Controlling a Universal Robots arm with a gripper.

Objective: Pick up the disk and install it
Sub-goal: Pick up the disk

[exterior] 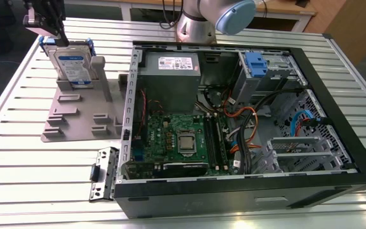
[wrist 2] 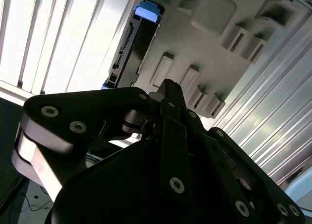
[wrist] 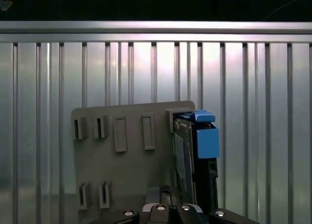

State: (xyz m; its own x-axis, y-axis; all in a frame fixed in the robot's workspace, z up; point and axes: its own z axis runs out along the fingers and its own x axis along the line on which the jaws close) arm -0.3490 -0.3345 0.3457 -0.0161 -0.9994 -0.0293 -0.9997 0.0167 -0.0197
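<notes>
Tool (exterior: 57, 32) hangs at the far corner of the desk (exterior: 36, 181) on the exterior view's left, just above the disk's upper edge. In the second wrist view its black fingers (wrist 2: 168, 90) are drawn together to one point, with nothing between them.

Disk (exterior: 74, 64) stands on end in a slot of the grey plastic holder (exterior: 81, 119), long axis vertical. Its white-and-blue label faces the exterior camera, and blue tabs sit at both upper corners. Both wrist views look along it edge-on, blue rail tab nearest the lens (wrist: 207, 138), and place it off to one side of the tool tip, not touching.

Holder lies flat on the slatted desk, its other slots bare.

Just beside the holder, toward the exterior view's right, an open computer case (exterior: 234, 193) lies on its side. Inside it:
- grey power supply (exterior: 168, 78)
- green motherboard (exterior: 170, 138)
- drive cage with a blue latch (exterior: 257, 62)
</notes>
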